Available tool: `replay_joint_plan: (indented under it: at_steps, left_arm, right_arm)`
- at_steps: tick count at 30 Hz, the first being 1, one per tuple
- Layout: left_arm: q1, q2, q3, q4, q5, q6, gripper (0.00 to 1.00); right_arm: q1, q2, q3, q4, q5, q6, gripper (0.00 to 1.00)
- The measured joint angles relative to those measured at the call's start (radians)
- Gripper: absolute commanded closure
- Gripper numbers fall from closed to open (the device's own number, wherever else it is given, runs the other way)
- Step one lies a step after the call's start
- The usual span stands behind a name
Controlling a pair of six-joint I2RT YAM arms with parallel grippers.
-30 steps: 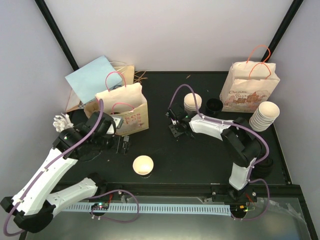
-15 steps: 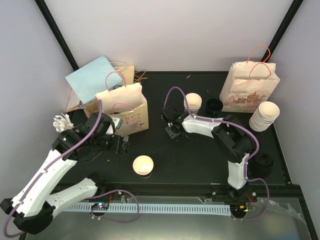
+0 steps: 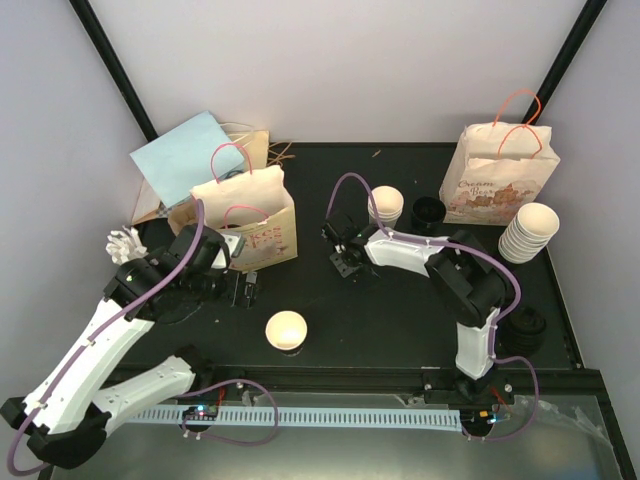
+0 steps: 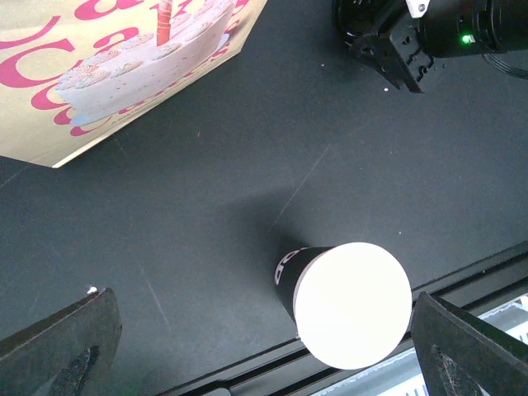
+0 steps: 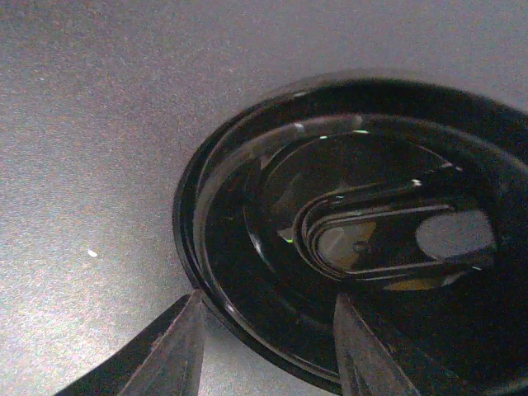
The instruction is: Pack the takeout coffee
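On the black table (image 3: 400, 320) the paper bag (image 3: 250, 215) stands beside the left gripper (image 3: 245, 289), spread wide and empty above the upright cup (image 4: 353, 304), while the right gripper (image 5: 266, 301), half open, straddles the rim of the black lid (image 5: 363, 239), apparently without pinching it.

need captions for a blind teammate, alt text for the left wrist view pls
A black paper cup stands upright on the dark table, in front of the left hand's wide-open fingers. A brown paper bag printed with a cake fills the upper left; the right hand sits upper right.
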State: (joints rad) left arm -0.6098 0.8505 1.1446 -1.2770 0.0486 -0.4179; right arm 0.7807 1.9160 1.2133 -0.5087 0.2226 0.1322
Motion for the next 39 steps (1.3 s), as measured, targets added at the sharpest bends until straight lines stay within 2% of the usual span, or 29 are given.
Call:
replay_joint_plan:
  at_steps: [2, 9, 13, 15, 24, 28, 39]
  left_arm:
    - [0.0, 0.0, 0.0, 0.0, 0.0, 0.0, 0.01]
    - [0.0, -0.007, -0.004, -0.001, 0.001, 0.0, 0.01]
    - [0.0, -0.011, -0.005, -0.001, 0.001, 0.0, 0.01]
    - [0.0, -0.013, -0.005, -0.001, 0.001, 0.001, 0.01]
    - [0.0, -0.013, -0.011, 0.0, 0.005, 0.006, 0.01]
    - [0.0, -0.013, -0.016, 0.0, 0.007, 0.007, 0.01]
    - [0.0, -0.013, -0.016, 0.0, 0.009, 0.007, 0.01]
  right_arm:
    - [0.0, -0.006, 0.0, 0.0, -0.002, 0.0, 0.5]
    - [0.0, -0.024, 0.0, 0.001, -0.005, 0.0, 0.49]
    - [0.0, -0.029, 0.0, 0.0, -0.01, 0.001, 0.36]
    - [0.0, -0.029, 0.0, 0.0, -0.018, -0.003, 0.35]
    - [0.004, -0.029, 0.0, 0.001, -0.039, -0.017, 0.4]
    - [0.023, -0.014, 0.012, -0.003, -0.027, -0.034, 0.46]
    - [0.062, 0.077, 0.084, -0.023, 0.139, -0.049, 0.57]
